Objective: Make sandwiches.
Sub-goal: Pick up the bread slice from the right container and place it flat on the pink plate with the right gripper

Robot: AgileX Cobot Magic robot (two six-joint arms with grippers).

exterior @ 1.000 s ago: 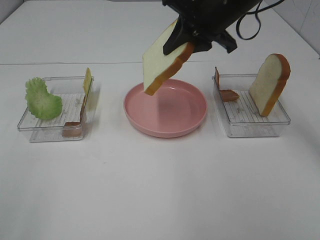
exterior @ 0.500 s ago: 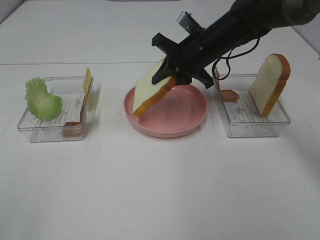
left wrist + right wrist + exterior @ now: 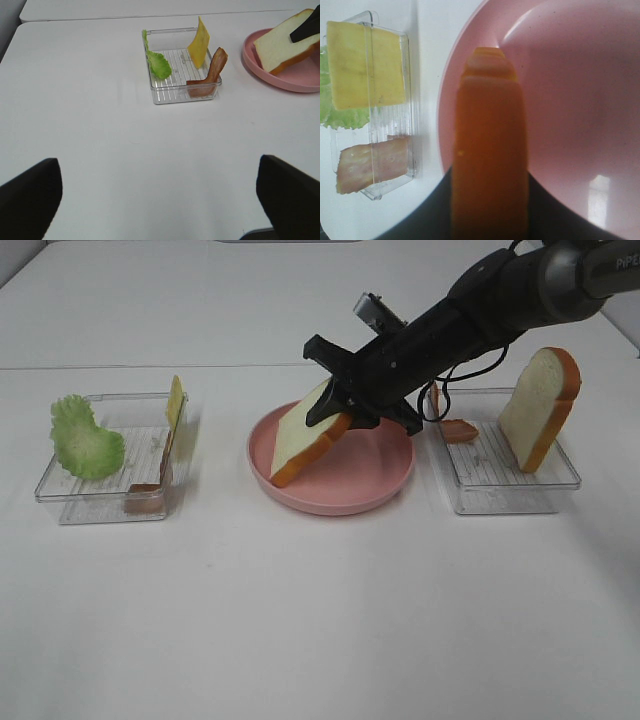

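Over the last second the right hand (image 3: 338,410) has swung down from high above the pink plate (image 3: 340,502). The bread slice (image 3: 300,435) it grips by the crust now leans steeply, its lower corner on or just above the plate's floor near the left rim. The step in hand looks like laying the base of the first sandwich. The next move probably calls for tipping the slice flat, parting the jaws, and backing out without dragging it off the plate. The left hand (image 3: 159,192) hangs wide open and empty over the bare desk (image 3: 320,620), well apart from the left tray (image 3: 60,502). By count there are two bread slices, the held one and a second bread slice (image 3: 540,405) standing in the right tray (image 3: 510,498). There is also one lettuce leaf (image 3: 82,440) and one cheese slice (image 3: 175,400). As far as I can tell there are two bacon strips: the left bacon strip (image 3: 148,498) and the right bacon strip (image 3: 460,430). That leaves two trays and one plate.
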